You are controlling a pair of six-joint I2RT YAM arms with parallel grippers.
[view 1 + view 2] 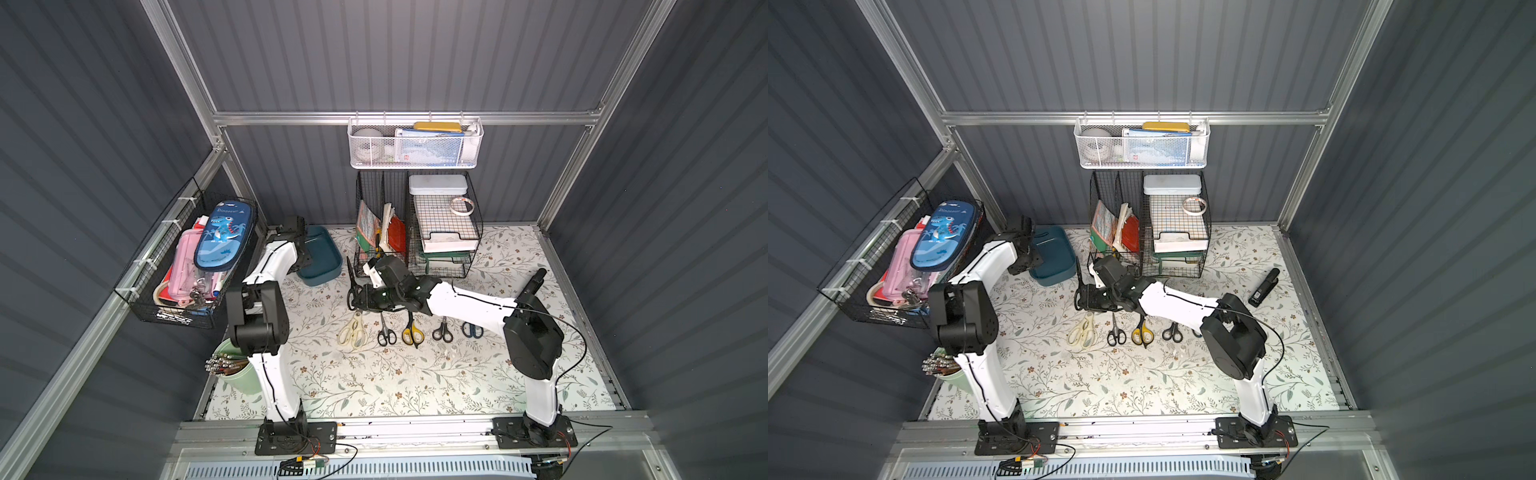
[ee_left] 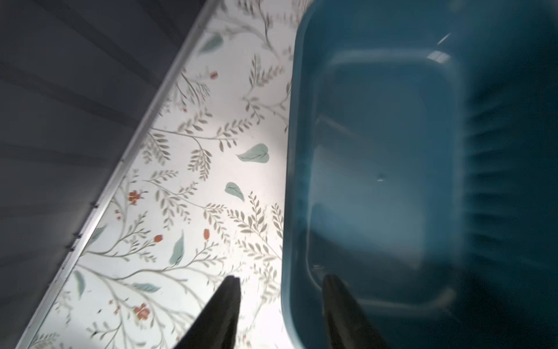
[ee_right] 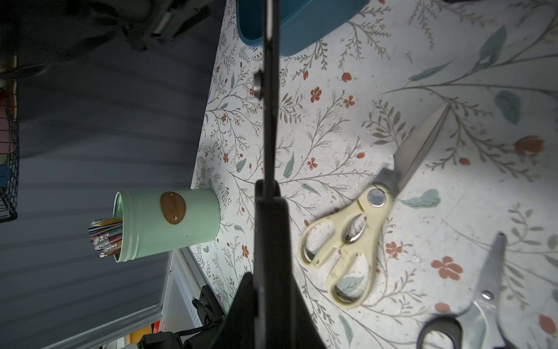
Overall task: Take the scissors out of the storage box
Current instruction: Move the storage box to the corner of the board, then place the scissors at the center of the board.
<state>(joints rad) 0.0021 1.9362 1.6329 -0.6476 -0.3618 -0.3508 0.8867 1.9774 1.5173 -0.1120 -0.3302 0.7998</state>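
The teal storage box (image 1: 328, 276) stands at the table's back left, and its inside looks bare in the left wrist view, where the box (image 2: 377, 151) is blurred. My left gripper (image 2: 279, 277) is open astride the box's left rim, with one finger over the table and one inside the box. My right gripper (image 3: 270, 278) is shut on black-handled scissors (image 3: 270, 121), whose blade points toward the box. In both top views these scissors (image 1: 351, 282) hang above the table's middle. Several pairs lie in a row below them: cream (image 1: 352, 330), black (image 1: 386, 332), yellow-and-black (image 1: 412, 332), small black (image 1: 442, 332) and blue (image 1: 472, 330).
Black wire baskets (image 1: 415, 249) stand against the back wall under a white mesh basket (image 1: 415, 158). Another wire basket (image 1: 187, 291) with pencil cases hangs on the left wall. A green pencil tin (image 1: 239, 374) sits front left, and a black stapler (image 1: 534, 282) lies at the right.
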